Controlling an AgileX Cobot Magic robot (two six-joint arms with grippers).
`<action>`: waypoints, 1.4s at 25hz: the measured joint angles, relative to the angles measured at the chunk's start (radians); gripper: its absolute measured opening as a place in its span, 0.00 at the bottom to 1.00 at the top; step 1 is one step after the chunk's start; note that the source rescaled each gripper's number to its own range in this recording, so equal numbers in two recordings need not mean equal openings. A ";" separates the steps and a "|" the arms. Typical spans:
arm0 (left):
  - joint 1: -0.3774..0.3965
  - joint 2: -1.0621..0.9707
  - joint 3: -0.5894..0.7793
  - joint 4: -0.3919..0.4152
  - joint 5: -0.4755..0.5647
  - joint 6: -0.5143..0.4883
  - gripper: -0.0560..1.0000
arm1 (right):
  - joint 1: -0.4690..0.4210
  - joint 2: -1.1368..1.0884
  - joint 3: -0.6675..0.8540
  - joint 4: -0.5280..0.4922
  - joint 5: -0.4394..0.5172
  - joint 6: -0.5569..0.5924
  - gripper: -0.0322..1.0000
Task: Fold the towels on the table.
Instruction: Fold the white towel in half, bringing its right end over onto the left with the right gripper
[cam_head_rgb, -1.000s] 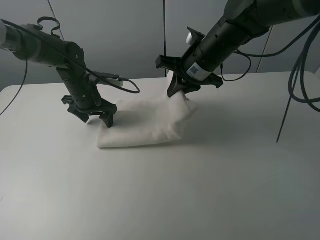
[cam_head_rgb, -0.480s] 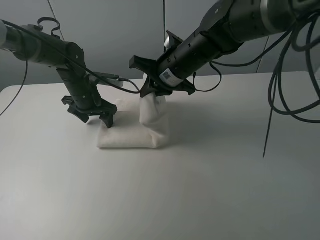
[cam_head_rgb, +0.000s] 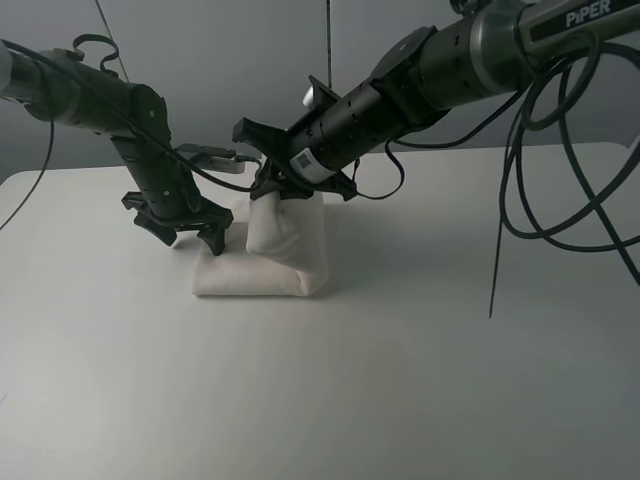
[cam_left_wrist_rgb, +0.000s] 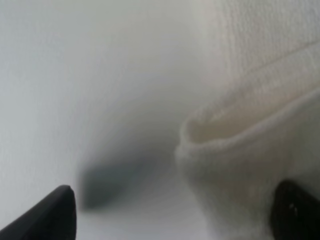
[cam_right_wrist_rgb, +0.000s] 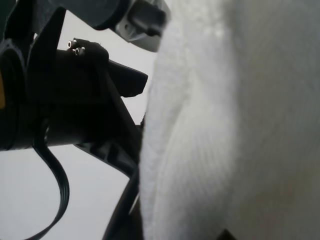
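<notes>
Smooth white desk (cam_head_rgb: 400, 400): near half and right side bare, free passage.
Far left crowded: folded white terry towel (cam_head_rgb: 250, 275); left gripper (cam_head_rgb: 190, 240), jaws spread, at its left end; right gripper (cam_head_rgb: 283, 193) clamped on its raised flap.
Black cables (cam_head_rgb: 503, 215) dangle right of centre.

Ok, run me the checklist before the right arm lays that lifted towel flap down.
1. Grip: right gripper shut on the towel by its lifted edge: ok.
2. Free hand: left gripper open, holding nothing: ok.
3. Landing spot clear: not ok, the left gripper straddles the towel's left end.
4. Lower layer lying flat on the table: ok.
5. Flap edges lined up with the lower layer: cannot tell.
</notes>
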 joint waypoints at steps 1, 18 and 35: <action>0.000 0.000 -0.002 -0.011 0.005 0.011 0.99 | 0.000 0.000 0.000 0.000 0.000 -0.004 0.05; 0.017 -0.075 -0.244 -0.008 0.282 0.069 0.99 | 0.000 0.000 -0.002 0.008 -0.010 -0.015 0.05; 0.028 -0.083 -0.415 -0.028 0.434 0.086 0.99 | 0.000 0.000 -0.005 0.157 -0.036 -0.137 0.98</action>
